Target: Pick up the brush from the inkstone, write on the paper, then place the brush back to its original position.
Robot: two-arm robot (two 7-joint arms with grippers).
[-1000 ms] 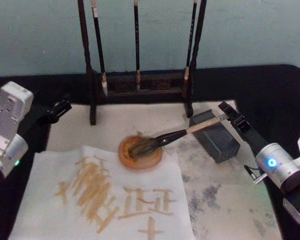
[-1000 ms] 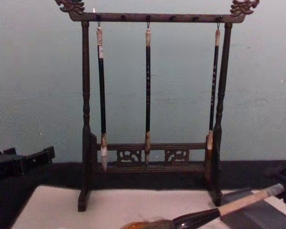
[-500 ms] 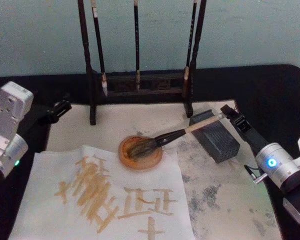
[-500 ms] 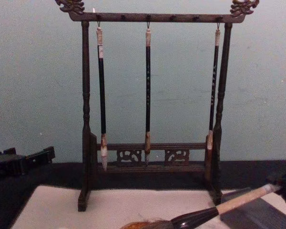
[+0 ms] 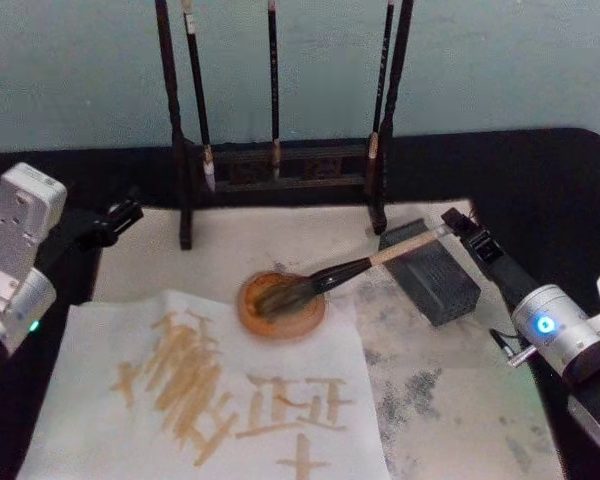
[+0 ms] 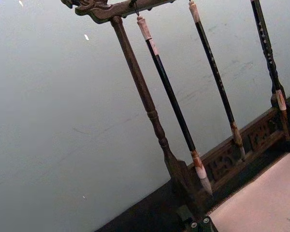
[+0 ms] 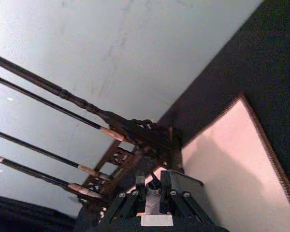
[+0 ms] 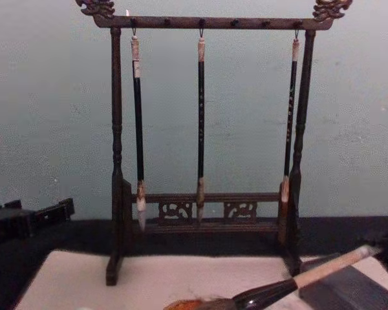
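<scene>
Seemingly the right gripper has its fingers closed on the brush handle's end.

The left gripper hovers low at the left, its wrist raised behind it. The right gripper reaches forward and inward from the right.

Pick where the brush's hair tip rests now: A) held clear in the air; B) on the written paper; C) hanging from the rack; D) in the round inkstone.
D: the brush lies with its hair in the inkstone and its handle propped on the dark block. The right gripper holds the handle's end, and the left gripper sits parked at the table's left.
</scene>
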